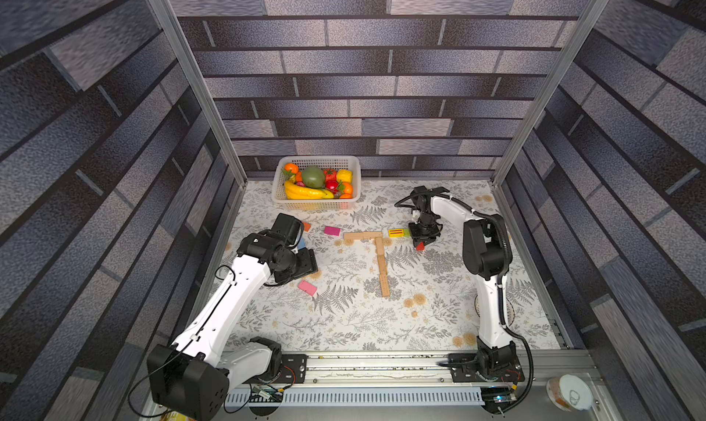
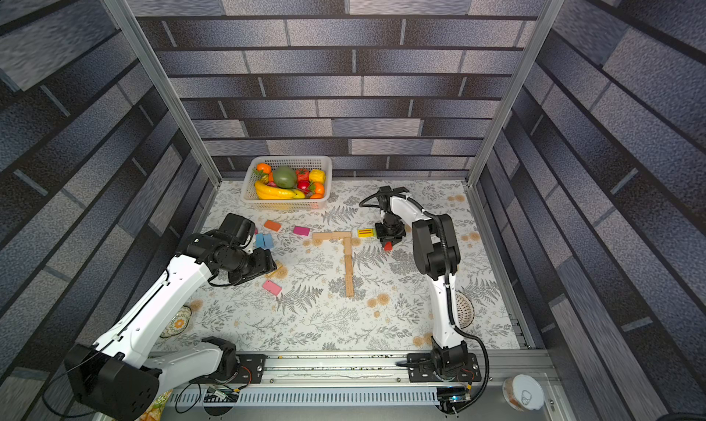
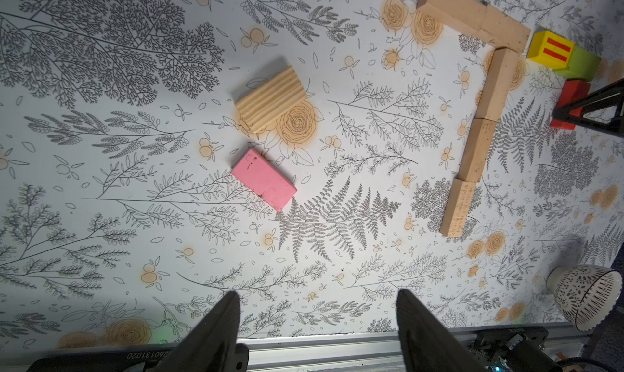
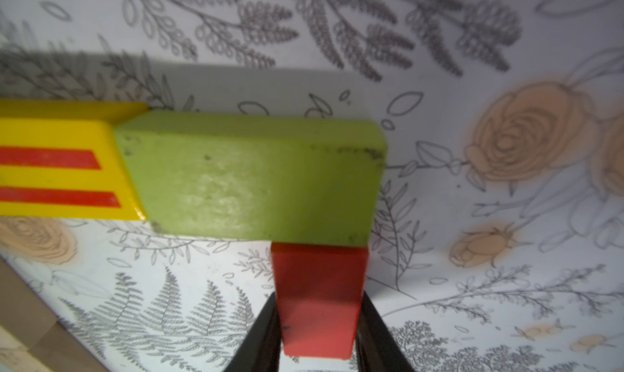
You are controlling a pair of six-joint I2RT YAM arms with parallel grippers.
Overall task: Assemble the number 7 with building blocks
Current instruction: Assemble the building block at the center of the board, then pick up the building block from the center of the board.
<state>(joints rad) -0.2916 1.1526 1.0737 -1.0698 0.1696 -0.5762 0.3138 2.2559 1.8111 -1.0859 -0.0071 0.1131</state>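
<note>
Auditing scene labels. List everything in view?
tan blocks: five, wood, forming a 7 mid-table
ridged block: one, tan, near pink block
pink block: one, near left
magenta block: one, left of the 7
orange block: one, far left
blue blocks: two, near orange block
yellow block: one, red-striped, right of the 7
green block: one, abutting yellow block
red block: one, against green block
basket: one, white, toy fruit, far edge
bowl: one, white patterned, near right
left gripper: jaws open, empty
right gripper: jaws flank red block, grip unclear

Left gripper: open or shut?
Open. In the left wrist view the left gripper has its fingers wide apart, with nothing between them.
</note>
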